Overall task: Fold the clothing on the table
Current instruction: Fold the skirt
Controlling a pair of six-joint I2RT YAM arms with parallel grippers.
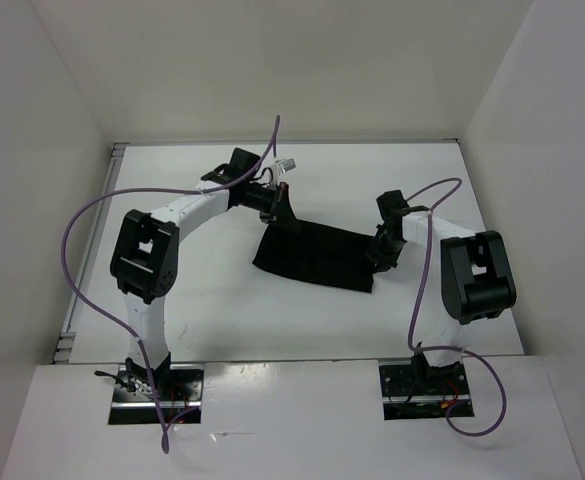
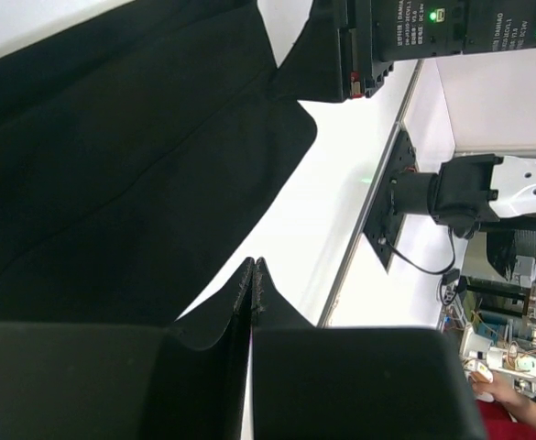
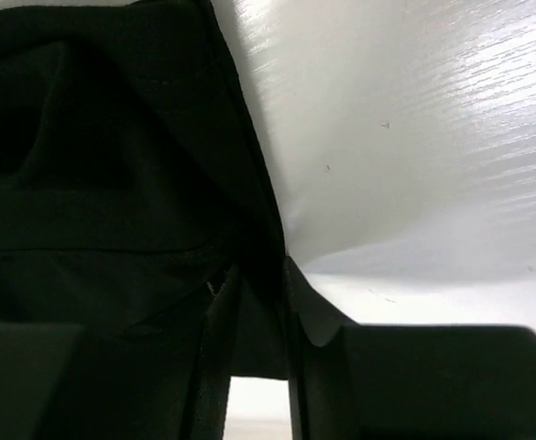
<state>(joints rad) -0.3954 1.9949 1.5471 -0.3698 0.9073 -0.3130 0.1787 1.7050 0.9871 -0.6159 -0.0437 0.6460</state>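
Note:
The black clothing (image 1: 317, 258) lies spread on the white table (image 1: 202, 300), near its middle. My left gripper (image 1: 280, 222) is at the cloth's far left corner. In the left wrist view its tips (image 2: 252, 266) are pressed together over bare table beside the clothing's edge (image 2: 112, 165), and no fabric shows between them. My right gripper (image 1: 377, 262) is at the cloth's right edge. In the right wrist view its fingers (image 3: 257, 275) stand a little apart, with the hem of the clothing (image 3: 93, 165) hanging in the gap between them.
White walls close in the table on the left, back and right. A metal edge strip (image 1: 92, 250) runs down the left side. Purple cables (image 1: 82, 220) loop above both arms. The right arm's base plate (image 2: 391, 206) sits at the table's near edge.

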